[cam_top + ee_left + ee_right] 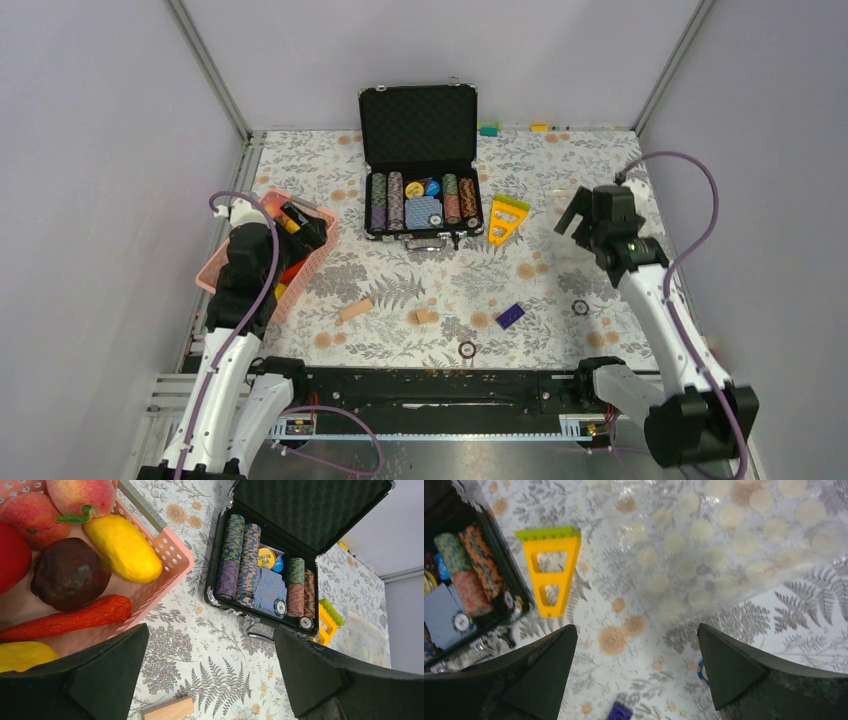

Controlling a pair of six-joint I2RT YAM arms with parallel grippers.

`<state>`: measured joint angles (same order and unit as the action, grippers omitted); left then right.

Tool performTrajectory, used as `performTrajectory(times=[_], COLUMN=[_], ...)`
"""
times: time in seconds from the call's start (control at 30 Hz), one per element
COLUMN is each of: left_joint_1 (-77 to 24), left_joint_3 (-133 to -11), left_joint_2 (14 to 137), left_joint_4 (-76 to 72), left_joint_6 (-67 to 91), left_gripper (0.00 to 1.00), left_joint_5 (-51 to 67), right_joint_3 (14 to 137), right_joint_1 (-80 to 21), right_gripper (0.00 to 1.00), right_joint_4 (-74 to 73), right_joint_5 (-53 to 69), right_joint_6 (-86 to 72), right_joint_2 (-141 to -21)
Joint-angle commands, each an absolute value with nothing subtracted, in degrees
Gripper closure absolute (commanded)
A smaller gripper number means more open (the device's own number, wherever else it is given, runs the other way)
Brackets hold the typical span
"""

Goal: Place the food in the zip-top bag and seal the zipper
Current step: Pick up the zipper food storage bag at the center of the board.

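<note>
Left claw (210, 630): wide open, holds nothing, up over the pink basket (170, 555) at 9 o'clock.
Food (122, 547): lies in the pink basket.
Chip case (418, 120): open, at 12 o'clock.
Zip-top bag (724, 535): flat on the table, at 2 o'clock.
Right claw (634, 630): wide open, holds nothing, near the bag.

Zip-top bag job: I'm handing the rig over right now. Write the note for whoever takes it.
Left gripper: open, empty, over the pink basket.
Right gripper: open, empty, above the zip-top bag.
Food: every piece in view lies in the pink basket, at the left of the table.
Zip-top bag: flat on the table's right side, looks empty; I cannot tell whether the zipper is open.
Done: nothing bagged yet.
Left: move the food into the bag, then seal the zipper.
</note>
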<state>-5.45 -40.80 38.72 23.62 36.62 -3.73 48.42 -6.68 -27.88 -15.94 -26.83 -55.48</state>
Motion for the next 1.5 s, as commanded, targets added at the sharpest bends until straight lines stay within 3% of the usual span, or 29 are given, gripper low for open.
performTrajectory(times=[0.0, 0.2, 0.53, 0.6, 1.17, 1.47], left_joint_1=[-5.2, -5.2, -5.3, -5.2, -5.2, -5.3], left_joint_3=[-39.8, -39.5, -38.0, -38.0, -38.5, -38.9], left_joint_2=[38.7, 40.4, 38.5, 38.0, 37.6, 37.6], left_joint_4=[19.6, 19.8, 18.2, 18.6, 19.9, 20.9], left_joint_6=[34.7, 33.4, 31.6, 31.5, 31.4, 32.2], left_gripper=[0.01, 0.01, 0.01, 0.01, 0.01, 0.01], left_joint_5=[-2.6, -3.0, -1.9, -3.6, -7.9, -10.3], right_joint_3=[59.8, 83.1, 138.1, 143.2, 136.0, 134.7], right_joint_1=[-6.4, -6.2, -4.0, -4.0, -2.6, -2.6], right_gripper=[0.02, 0.02, 0.02, 0.02, 0.02, 0.02], right_joint_4=[-28.6, -39.3, -64.1, -65.7, -63.3, -66.6], right_joint_5=[-19.9, -25.5, -28.0, -28.6, -18.9, -19.9], right_joint_6=[-29.1, -33.6, -38.3, -37.3, -36.5, -36.0], right_joint_2=[-67.1, -91.9, -135.2, -140.0, -145.5, -145.1])
